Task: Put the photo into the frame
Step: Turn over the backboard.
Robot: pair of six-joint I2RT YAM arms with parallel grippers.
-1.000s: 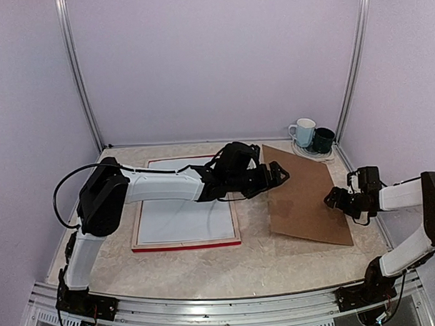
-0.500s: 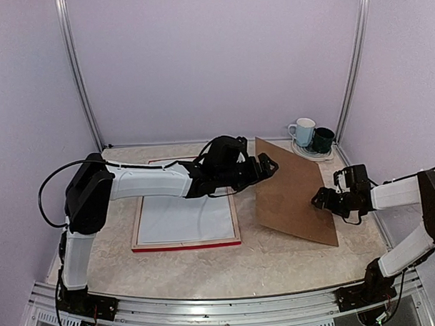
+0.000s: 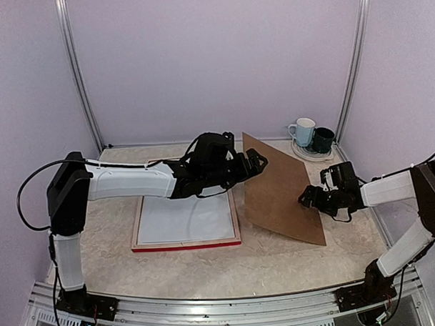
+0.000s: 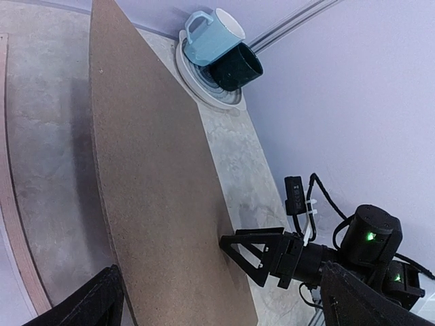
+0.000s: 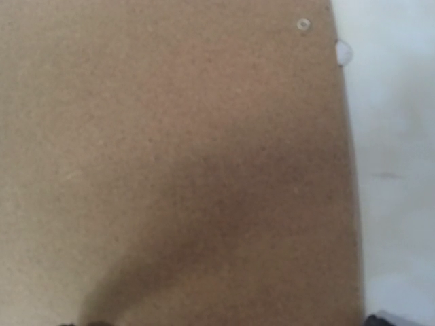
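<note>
Both my left gripper (image 3: 256, 161) and right gripper (image 3: 305, 198) stand wide, merely propping the tilted backing board (image 3: 279, 196), so it may slip and drop askew onto the photo (image 3: 184, 220) lying white-side-up inside the frame (image 3: 186, 245) near the left edge of the tabletop (image 3: 278, 264).

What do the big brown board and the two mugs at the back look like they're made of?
Brown board: probably hardboard or fibreboard, matte, finely speckled brown surface, thin rigid sheet. Pale blue mug and dark mug: likely glazed ceramic, smooth walls with a faint sheen, though plastic can't be ruled out.
</note>
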